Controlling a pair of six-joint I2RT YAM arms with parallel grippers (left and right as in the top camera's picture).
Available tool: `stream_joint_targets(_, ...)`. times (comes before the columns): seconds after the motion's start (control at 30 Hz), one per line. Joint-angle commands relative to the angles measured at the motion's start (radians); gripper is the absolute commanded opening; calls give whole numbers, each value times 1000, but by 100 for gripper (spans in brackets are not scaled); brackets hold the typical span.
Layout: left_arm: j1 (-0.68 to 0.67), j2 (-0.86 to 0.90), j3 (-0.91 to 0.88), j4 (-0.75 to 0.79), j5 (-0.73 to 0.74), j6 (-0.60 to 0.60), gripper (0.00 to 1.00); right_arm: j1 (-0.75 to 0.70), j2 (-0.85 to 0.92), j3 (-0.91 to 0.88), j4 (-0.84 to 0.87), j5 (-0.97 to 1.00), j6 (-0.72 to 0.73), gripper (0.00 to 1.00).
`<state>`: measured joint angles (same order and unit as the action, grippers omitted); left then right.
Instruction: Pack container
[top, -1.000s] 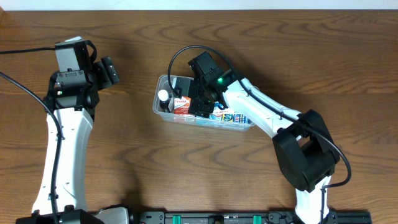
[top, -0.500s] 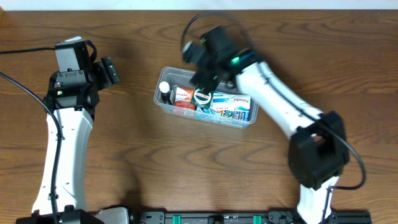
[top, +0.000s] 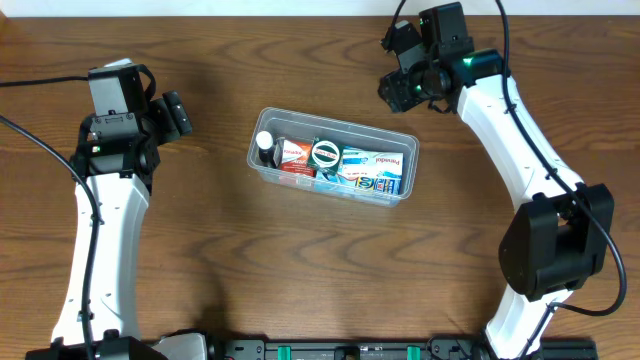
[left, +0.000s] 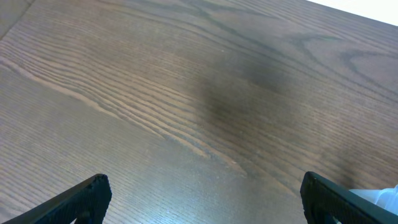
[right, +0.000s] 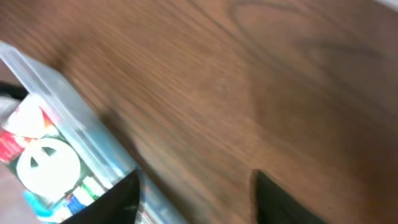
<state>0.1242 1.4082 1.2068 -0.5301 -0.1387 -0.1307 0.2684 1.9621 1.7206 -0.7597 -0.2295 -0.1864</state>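
From overhead, the container (top: 345, 123) sat mid-desk (top: 220, 260) between the arms, filled with small boxes (top: 375, 170), a round lid (top: 327, 153) and a small bottle (top: 264, 150). The left gripper (top: 178, 115) hung well off to its left, and the right gripper (top: 393, 70) hovered near its upper right corner. Thin clear plastic probably flexes and slips, and it looked light even loaded, so pinching a wall under the rim seemed safest.

The left wrist view showed fingers (left: 87, 196) wide apart over bare wood, with a clear corner at the edge.

The right wrist view showed fingers (right: 118, 202) apart and empty, the container at lower left.
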Motion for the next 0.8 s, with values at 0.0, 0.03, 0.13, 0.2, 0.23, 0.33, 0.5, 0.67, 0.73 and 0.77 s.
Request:
stream_joint_targets(0.0, 4, 11, 15, -1, -11, 5, 98, 38, -20, 16, -12, -52, 16, 25)
stream_joint_targets(0.03, 4, 11, 15, -1, -12, 5, 98, 53, -20, 16, -19, -52, 13, 19)
stream_joint_targets(0.13, 4, 11, 15, -1, -11, 5, 98, 106, -19, 16, -41, -51, -5, 4)
stream_joint_targets(0.2, 4, 11, 15, -1, -11, 5, 98, 141, -18, 6, -45, -50, -28, 1)
stream_joint_targets(0.23, 4, 11, 15, -1, -12, 5, 98, 159, -18, -4, -45, -47, -38, 1)
stream_joint_targets(0.33, 4, 11, 15, -1, -12, 5, 98, 203, -13, -37, -44, -40, -55, 1)
stream_joint_targets(0.5, 4, 11, 15, -1, -11, 5, 98, 259, 2, -83, -17, -40, -55, 1)
stream_joint_targets(0.67, 4, 11, 15, -1, -12, 5, 98, 298, 24, -122, 28, -41, -70, 1)
stream_joint_targets(0.73, 4, 11, 15, -1, -11, 6, 98, 312, 33, -138, 47, -41, -77, 1)
stream_joint_targets(0.77, 4, 11, 15, -1, -12, 5, 98, 319, 39, -148, 61, -41, -81, 1)
